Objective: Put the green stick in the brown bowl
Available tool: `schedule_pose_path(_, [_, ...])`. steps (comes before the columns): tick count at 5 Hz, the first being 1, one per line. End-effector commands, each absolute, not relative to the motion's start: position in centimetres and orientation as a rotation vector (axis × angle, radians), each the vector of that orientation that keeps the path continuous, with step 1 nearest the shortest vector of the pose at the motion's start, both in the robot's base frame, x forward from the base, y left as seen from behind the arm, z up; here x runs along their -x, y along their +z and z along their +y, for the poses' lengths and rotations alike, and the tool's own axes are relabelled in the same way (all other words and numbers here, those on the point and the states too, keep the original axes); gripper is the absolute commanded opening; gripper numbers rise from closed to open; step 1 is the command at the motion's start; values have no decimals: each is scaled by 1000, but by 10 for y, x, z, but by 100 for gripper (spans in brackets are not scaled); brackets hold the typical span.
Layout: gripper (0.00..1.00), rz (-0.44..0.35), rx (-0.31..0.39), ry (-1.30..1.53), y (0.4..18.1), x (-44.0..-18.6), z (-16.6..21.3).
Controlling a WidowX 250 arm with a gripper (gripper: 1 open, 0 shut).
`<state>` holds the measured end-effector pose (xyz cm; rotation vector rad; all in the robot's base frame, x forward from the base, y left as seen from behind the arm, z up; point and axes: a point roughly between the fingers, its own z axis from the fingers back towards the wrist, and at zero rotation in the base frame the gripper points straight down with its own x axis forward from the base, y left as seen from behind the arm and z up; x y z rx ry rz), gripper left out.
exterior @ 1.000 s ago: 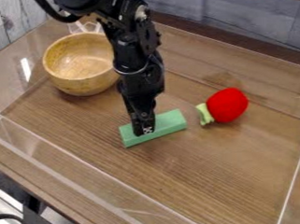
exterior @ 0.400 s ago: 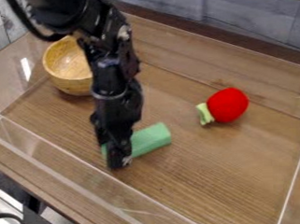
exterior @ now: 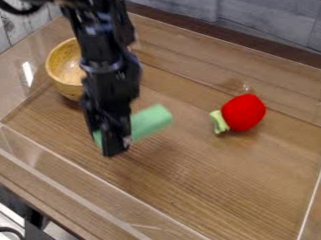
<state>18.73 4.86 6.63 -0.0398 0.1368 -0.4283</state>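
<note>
Hanging above the wooden table (exterior: 220,189), the gripper (exterior: 114,144) points down with its jaws clenched on the green stick (exterior: 150,122). One end of the stick sits pinched between the fingers; the rest juts out to the right of them, clear of the tabletop. Behind the arm sits the brown bowl (exterior: 65,66), near but apart from the stick. A red fruit (exterior: 242,111) lies well off to the right.

Arm (exterior: 105,64) hides brown bowl (exterior: 62,68) right side; gripper (exterior: 113,144) blurred; green stick (exterior: 152,121) partly covered.
</note>
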Motion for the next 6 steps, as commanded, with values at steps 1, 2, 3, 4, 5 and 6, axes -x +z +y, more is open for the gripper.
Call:
schedule_pose_path(1, [0,64,-7,-398,105,-206,70])
schedule_pose_path(2, [0,58,-29,-392,128,-215,97])
schedule_pose_path(3, [0,42,-22,-425,131,-234,111])
schedule_pose_path(4, [0,21,-14,-446,134,-244,125])
schedule_pose_path(5, [0,12,-18,-414,132,-247,145])
schedule_pose_path(6, [0,-1,-22,-393,129,-252,158])
